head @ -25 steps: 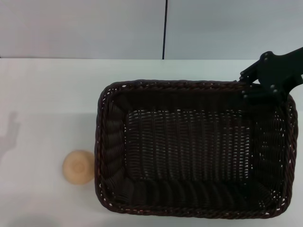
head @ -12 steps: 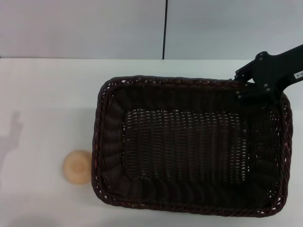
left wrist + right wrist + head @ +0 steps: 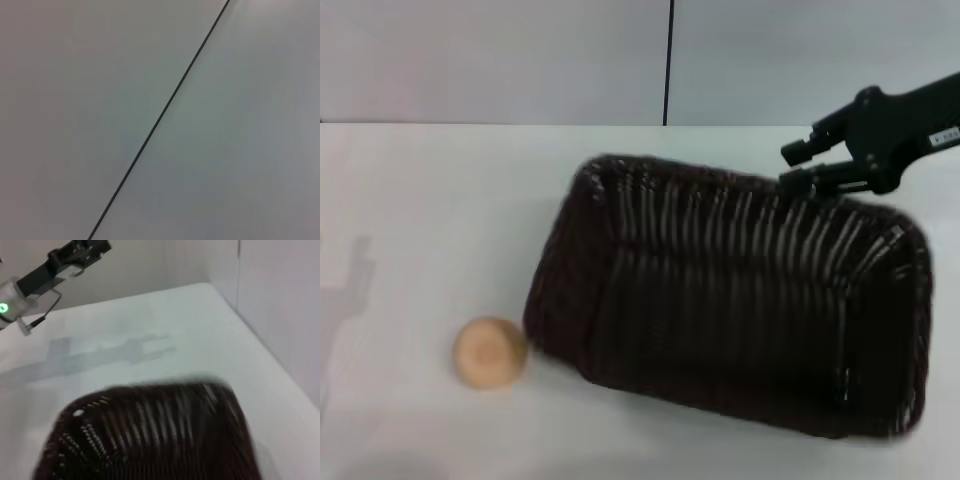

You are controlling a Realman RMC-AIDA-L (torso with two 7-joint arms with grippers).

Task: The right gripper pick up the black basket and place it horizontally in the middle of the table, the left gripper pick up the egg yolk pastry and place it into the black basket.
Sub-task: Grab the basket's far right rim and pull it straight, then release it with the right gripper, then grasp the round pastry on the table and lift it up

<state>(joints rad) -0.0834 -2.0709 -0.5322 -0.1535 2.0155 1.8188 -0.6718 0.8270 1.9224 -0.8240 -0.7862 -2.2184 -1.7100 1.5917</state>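
Note:
The black basket (image 3: 720, 300) lies turned but about flat on the white table (image 3: 430, 200); it also shows in the right wrist view (image 3: 150, 435). My right gripper (image 3: 799, 166) is at the basket's far right rim, its fingers apart with table showing between them; the lower finger is just above the rim. The egg yolk pastry (image 3: 490, 352) sits on the table close to the basket's near left corner. My left gripper (image 3: 95, 249) is raised far off over the table's left side; only its shadow falls in the head view.
A grey wall with a dark vertical seam (image 3: 667, 60) stands behind the table. The left wrist view shows only that wall and seam (image 3: 160, 117). The table's far edge meets the wall.
The basket has swung from tilted to about flat and turned, its left end shifting away from the pastry. The right gripper's fingers have come off the rim and moved a little left.

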